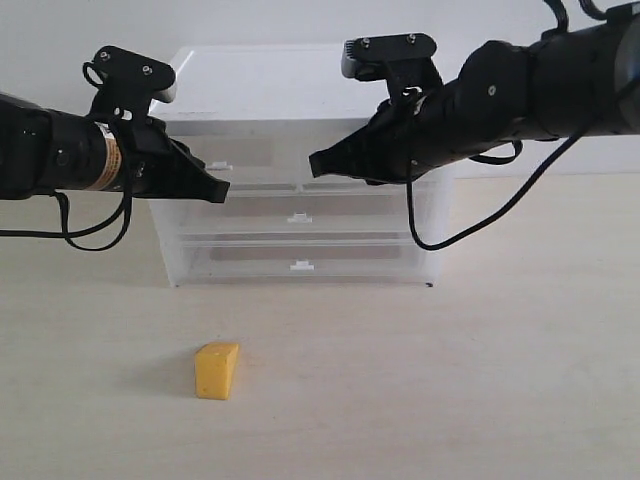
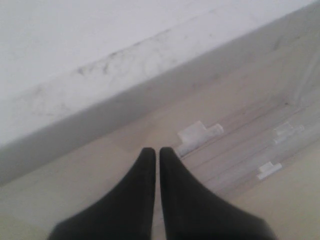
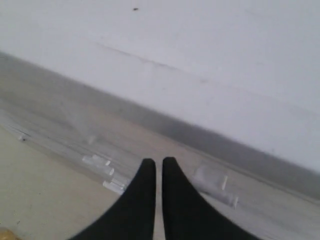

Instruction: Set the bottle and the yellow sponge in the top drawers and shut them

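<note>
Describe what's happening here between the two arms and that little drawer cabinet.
The left gripper and the right gripper are both at the front of the cabinet, level with the top drawers. Each is shut and holds nothing. The yellow sponge lies alone on the table in front of the cabinet, not yet put away. The bottle shows in no view.

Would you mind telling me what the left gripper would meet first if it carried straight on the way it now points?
Probably the front of the left-hand top drawer, just beside its white tab handle; the shut left gripper aims there, though depth is unclear.
</note>
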Controlling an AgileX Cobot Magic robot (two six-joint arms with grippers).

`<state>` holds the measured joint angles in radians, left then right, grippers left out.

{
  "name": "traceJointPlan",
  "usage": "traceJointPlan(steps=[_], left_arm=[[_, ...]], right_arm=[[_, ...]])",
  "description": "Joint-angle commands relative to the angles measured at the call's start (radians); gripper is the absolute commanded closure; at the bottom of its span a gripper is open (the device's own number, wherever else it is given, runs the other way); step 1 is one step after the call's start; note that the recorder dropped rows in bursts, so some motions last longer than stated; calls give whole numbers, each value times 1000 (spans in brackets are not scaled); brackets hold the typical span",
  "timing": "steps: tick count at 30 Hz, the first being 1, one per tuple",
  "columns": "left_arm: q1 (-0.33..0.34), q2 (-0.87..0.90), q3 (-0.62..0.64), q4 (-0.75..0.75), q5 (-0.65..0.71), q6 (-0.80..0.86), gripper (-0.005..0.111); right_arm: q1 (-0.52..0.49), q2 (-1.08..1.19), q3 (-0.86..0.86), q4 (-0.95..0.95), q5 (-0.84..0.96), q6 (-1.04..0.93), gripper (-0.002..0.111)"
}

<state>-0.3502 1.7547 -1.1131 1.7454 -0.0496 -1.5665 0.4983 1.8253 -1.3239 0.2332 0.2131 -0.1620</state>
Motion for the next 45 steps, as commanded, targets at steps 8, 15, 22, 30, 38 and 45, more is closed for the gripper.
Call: traceJointPlan(steps=[8, 15, 22, 30, 38, 45], left_arm=[[-8, -3, 3, -1, -59, -4, 103], [-8, -3, 3, -1, -57, -4, 103], [-8, -49, 64, -1, -81, 45, 103], [-8, -205, 195, -1, 83, 107, 103], [-8, -229, 205, -1, 43, 101, 103], [-14, -183, 215, -1, 73, 533, 103]], right_arm=[[-1, 52, -65, -3, -67, -10, 108], [-1, 52, -74, -3, -65, -10, 108], [-1, 52, -74, -3, -63, -10, 108], [-1, 52, -74, -3, -86, -13, 108], [-1, 52, -74, -10, -91, -13, 108], [-1, 52, -74, -11, -93, -13, 108]])
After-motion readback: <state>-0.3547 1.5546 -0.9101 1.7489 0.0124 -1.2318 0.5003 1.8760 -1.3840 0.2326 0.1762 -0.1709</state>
